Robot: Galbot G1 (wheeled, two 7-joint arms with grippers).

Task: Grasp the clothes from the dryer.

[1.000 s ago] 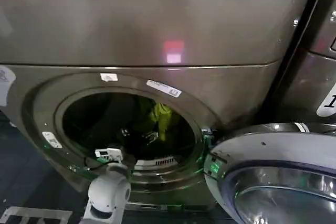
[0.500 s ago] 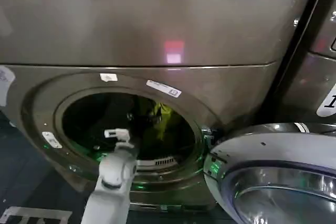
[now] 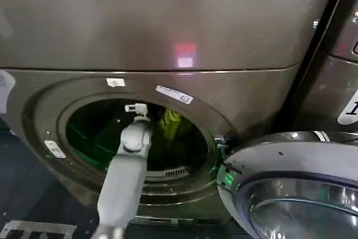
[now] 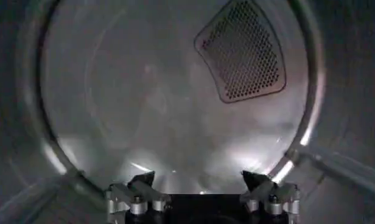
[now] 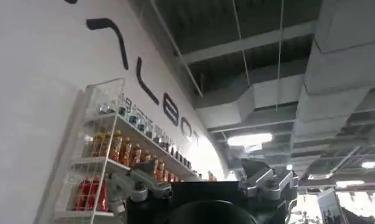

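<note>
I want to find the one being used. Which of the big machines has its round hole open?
The dryer in the middle: its port gapes, the door is swung aside, and the left gripper reaches in toward the clothes. The neighbouring machine shows no port.

**Legible text and markings**

Wall (image 5: 35, 91) beside the right gripper (image 5: 203, 189): large dark letters, "LBO" readable, remainder cut off. Neighbouring machine (image 3: 341, 54), well right of the left gripper (image 3: 136, 108): white label (image 3: 349, 107) with partial "1". Other stickers illegible.

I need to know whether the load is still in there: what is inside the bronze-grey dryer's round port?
A bright yellow-green fabric bundle sits inside the bronze-grey dryer, right of the open left gripper. The grey arm hides part of the drum.
</note>
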